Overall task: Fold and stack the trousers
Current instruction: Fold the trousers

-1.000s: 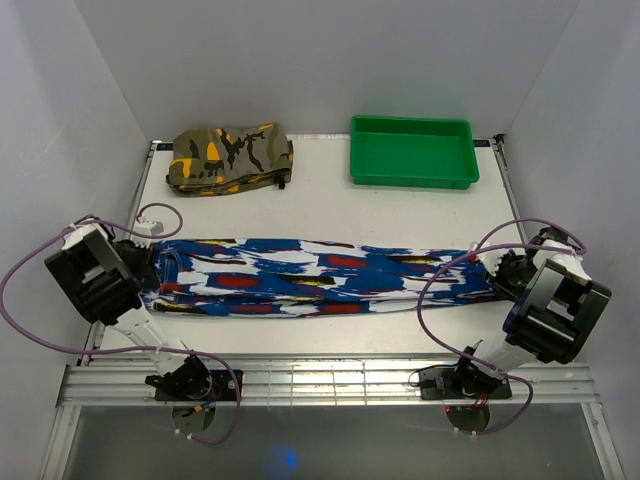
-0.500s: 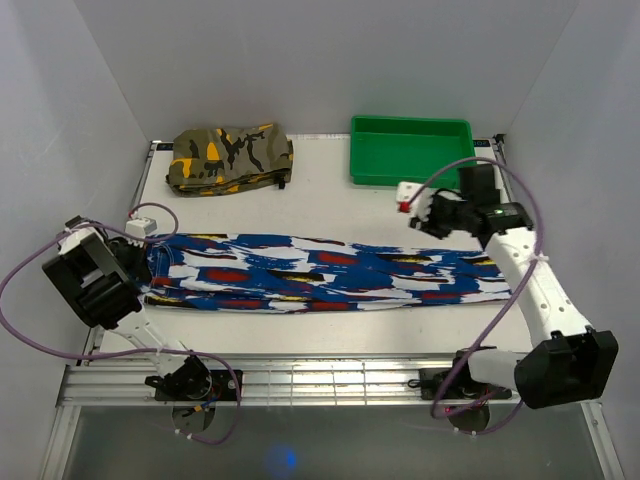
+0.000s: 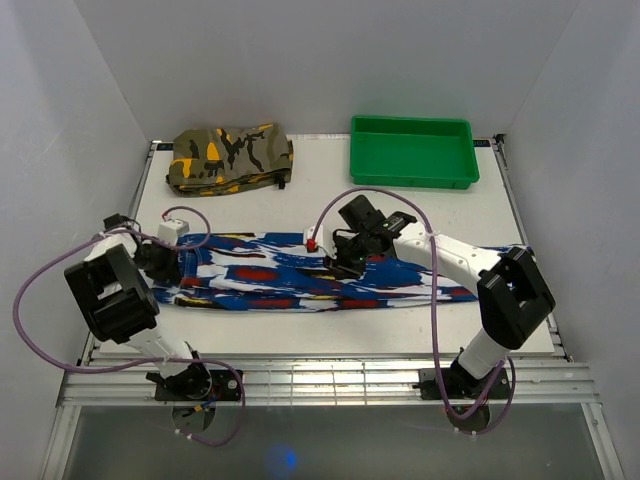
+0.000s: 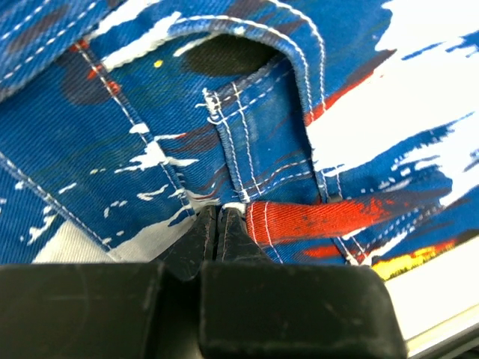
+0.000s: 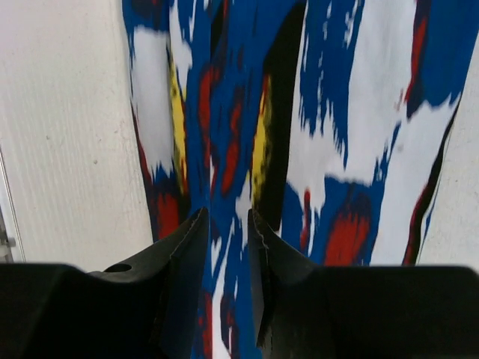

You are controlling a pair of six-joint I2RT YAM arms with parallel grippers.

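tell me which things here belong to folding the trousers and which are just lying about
For the job: trousers, left gripper, right gripper.
Just lying about: camouflage garment, green tray.

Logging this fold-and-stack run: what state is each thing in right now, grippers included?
trousers: laid out long and flat, not yet folded across.
left gripper: shut on the trousers' waistband.
right gripper: over the trousers' middle, jaws narrowly apart; grip unclear.
camouflage garment: folded, far left.
green tray: upright, empty.
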